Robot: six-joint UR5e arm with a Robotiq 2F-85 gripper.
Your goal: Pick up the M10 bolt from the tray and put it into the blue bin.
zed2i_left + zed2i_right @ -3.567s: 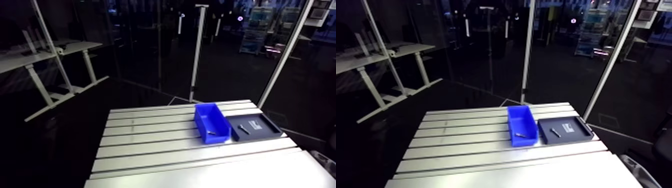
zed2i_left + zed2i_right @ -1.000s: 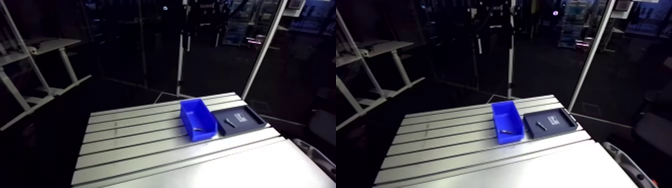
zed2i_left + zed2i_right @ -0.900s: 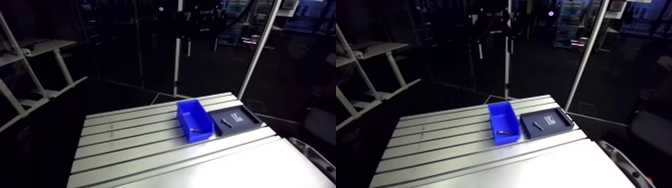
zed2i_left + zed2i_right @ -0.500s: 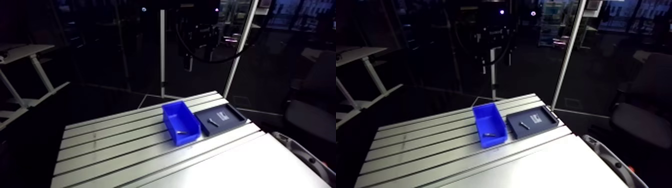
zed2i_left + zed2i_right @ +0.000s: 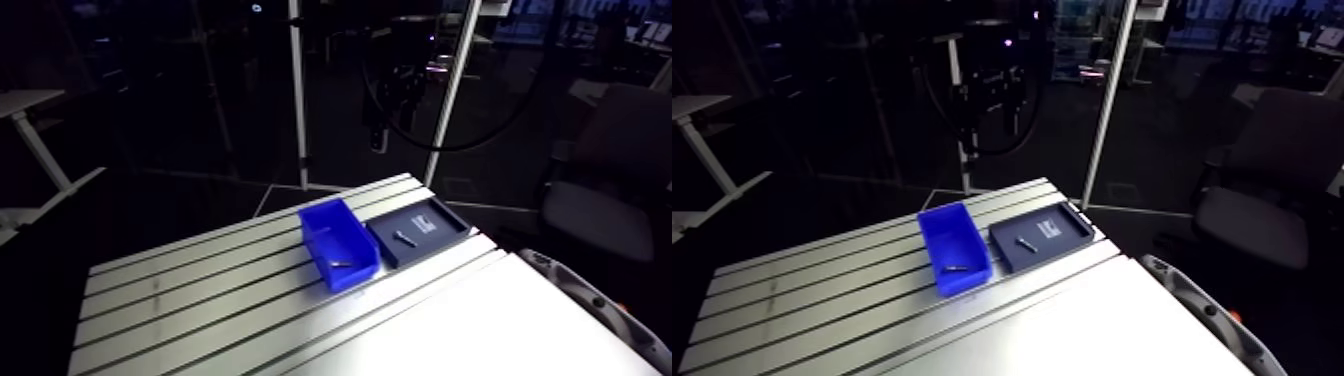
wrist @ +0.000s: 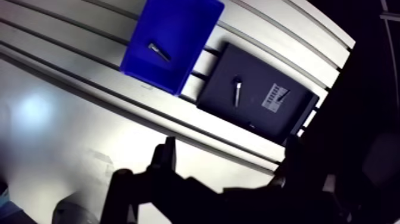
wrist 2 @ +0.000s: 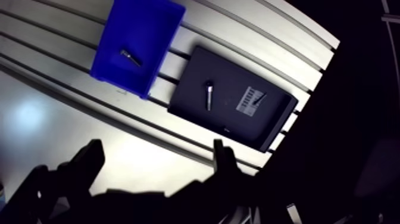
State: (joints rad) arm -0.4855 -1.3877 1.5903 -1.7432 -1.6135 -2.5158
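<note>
A small dark bolt [image 6: 237, 90] lies alone on the black tray [image 6: 256, 116], beside a white label [image 6: 274, 96]. The blue bin [image 6: 184, 24] stands right next to the tray on the slotted table and holds another small bolt [image 6: 158, 51]. In the wrist view my gripper [image 6: 228, 158] hangs high above the table, over its smooth part on the near side of the tray. Its two dark fingers [image 6: 163, 156] stand wide apart with nothing between them. The arm view shows bin [image 5: 338, 240] and tray [image 5: 432, 215] side by side near the table's far right edge.
The slotted aluminium table [image 5: 200, 300] stretches left of the bin. A smooth bright surface [image 5: 440, 330] covers the near part. An office chair [image 5: 600, 190] stands off the table's right side. A white pole [image 5: 298, 100] rises behind the table.
The arm view has swung, so bin and tray sit further left in it. The dark wrist and gripper have come into the view's upper part. Bolts, tray and bin have not moved.
</note>
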